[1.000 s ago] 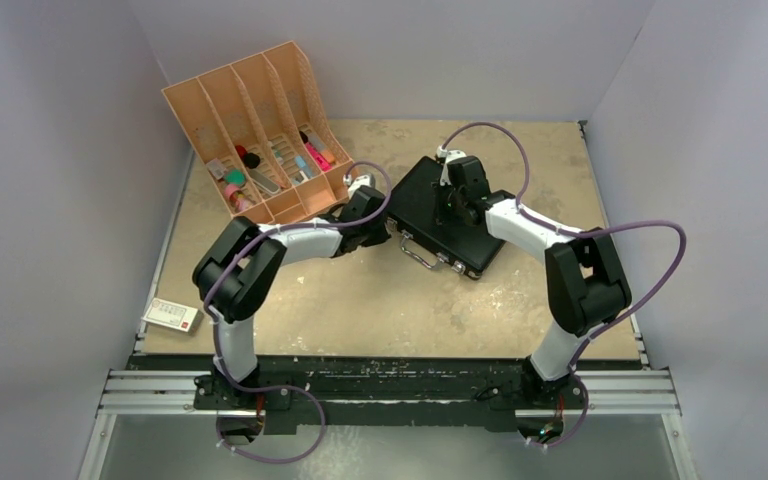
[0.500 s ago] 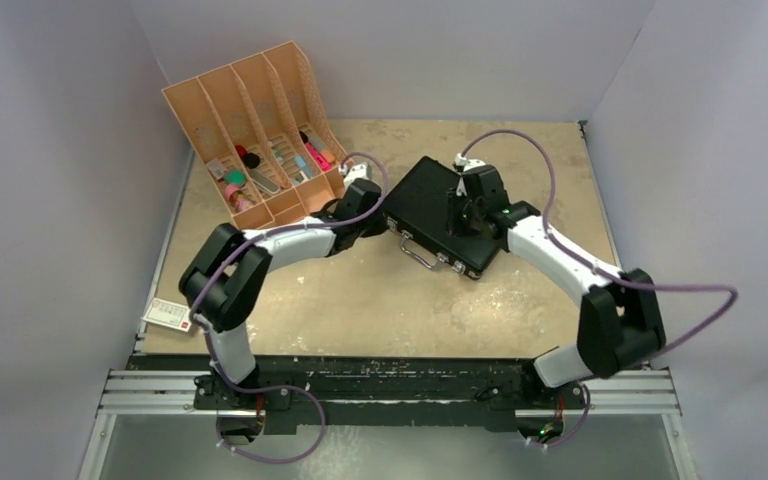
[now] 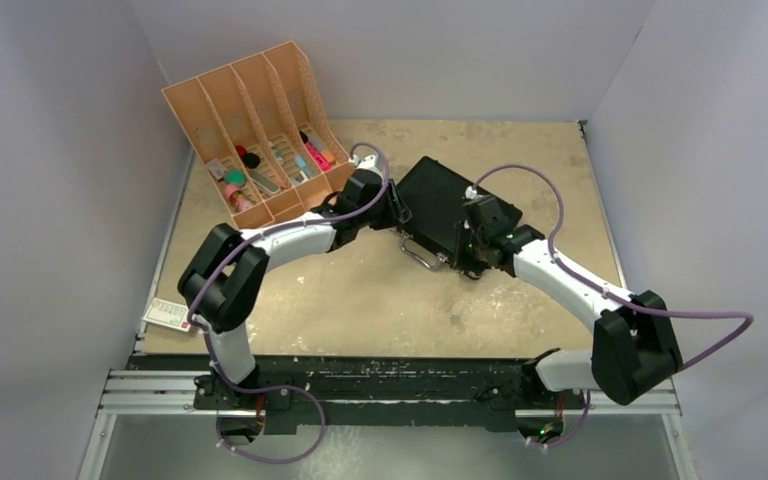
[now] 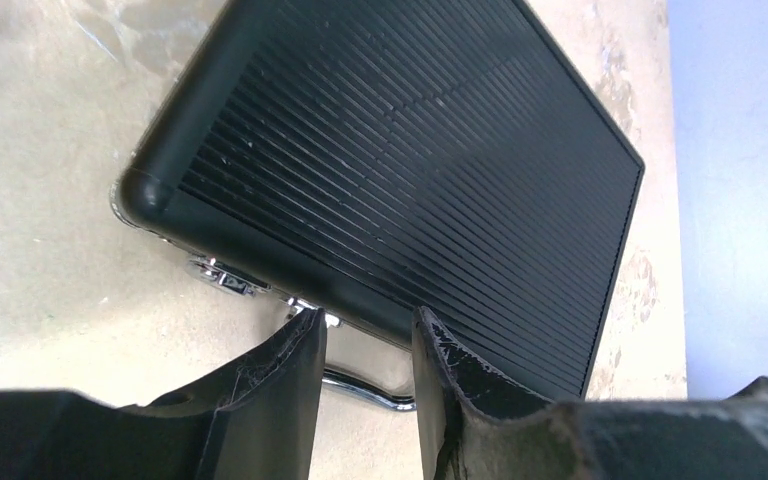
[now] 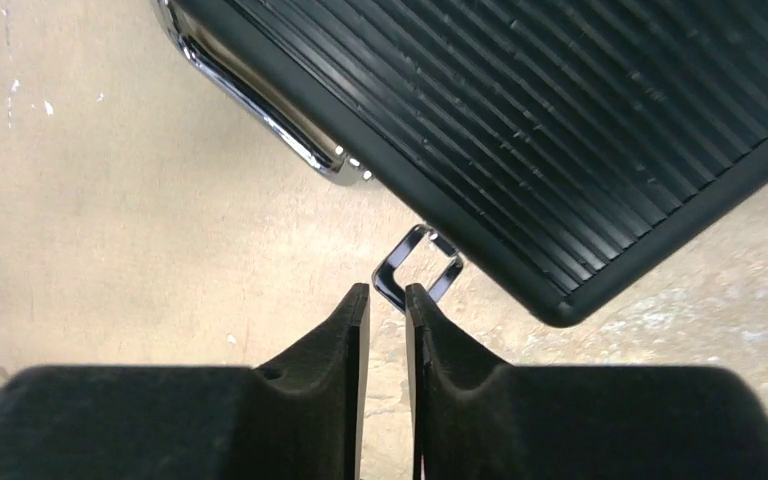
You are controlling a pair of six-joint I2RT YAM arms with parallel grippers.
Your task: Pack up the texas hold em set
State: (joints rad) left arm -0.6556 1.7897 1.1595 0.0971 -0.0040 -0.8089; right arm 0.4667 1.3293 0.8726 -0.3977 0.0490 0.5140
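The black ribbed briefcase of the texas hold em set lies closed on the table. Chips, buttons and decks are out of view. My left gripper is at the case's front left edge. In the left wrist view it stands open, empty, over the silver handle, beside a latch. My right gripper is at the front right corner. In the right wrist view its jaws are a narrow gap apart with nothing between them, tips just short of a flipped-out latch loop.
An orange slotted organiser with small items stands at the back left, close behind my left arm. A white and red card box lies at the table's near left edge. Grey walls enclose the table on three sides.
My left gripper has opened and shifted along the case's front edge. My right gripper moved level to the front right corner and parted slightly. The case turned a little.
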